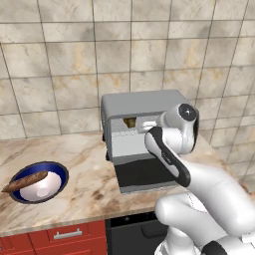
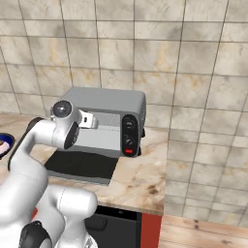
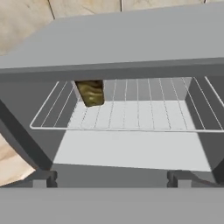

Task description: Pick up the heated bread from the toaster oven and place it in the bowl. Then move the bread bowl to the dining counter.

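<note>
With its fingers (image 3: 112, 183) spread wide before the open toaster oven (image 1: 144, 107), the hand should reach deep to the rack's (image 3: 131, 113) back-left corner and straddle the bread (image 3: 91, 92) squarely.

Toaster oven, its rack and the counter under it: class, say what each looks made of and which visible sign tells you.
Toaster oven: probably painted or brushed metal; flat matte grey panels, no shine.
Rack: metal wire, judging by thin pale parallel bars you can see through.
Counter: looks like polished stone, perhaps marble; beige with brown veins. Rendered, so a laminate copy cannot be ruled out.
</note>
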Available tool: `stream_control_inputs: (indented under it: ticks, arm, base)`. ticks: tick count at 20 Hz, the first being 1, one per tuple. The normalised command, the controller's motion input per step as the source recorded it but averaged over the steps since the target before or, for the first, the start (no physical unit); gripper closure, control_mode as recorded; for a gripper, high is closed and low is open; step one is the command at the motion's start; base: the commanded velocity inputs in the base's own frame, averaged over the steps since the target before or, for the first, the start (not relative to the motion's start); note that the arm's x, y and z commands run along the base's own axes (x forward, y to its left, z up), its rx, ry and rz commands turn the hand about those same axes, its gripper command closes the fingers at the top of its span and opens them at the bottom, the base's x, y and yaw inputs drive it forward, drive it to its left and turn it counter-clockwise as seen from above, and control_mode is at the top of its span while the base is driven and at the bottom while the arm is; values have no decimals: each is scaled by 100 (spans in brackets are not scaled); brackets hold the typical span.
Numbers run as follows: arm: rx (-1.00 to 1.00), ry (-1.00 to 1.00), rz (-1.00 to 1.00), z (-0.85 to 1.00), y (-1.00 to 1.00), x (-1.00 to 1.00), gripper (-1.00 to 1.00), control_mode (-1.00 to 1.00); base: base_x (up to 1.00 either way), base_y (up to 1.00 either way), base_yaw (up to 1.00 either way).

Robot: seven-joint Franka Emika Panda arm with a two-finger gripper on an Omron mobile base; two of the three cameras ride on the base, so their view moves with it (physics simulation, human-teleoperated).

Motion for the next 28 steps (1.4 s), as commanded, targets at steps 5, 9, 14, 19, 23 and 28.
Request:
stream_control_inputs:
  ticks: [5, 9, 14, 19, 23, 28]
  arm:
    - [0, -4, 0, -24, 0, 32, -100, -100]
    - [0, -2, 0, -14, 0, 31, -100, -100]
    - [0, 0, 0, -15, 0, 32, -100, -100]
    - [0, 0, 0, -6, 0, 34, -100, -100]
    - [0, 0, 0, -4, 0, 37, -100, -100]
    - [0, 0, 0, -16, 0, 33, -100, -100]
  base:
    - [0, 0, 0]
    - [0, 0, 0]
    - [0, 0, 0]
    - [0, 0, 0]
    - [0, 0, 0]
    - [0, 0, 0]
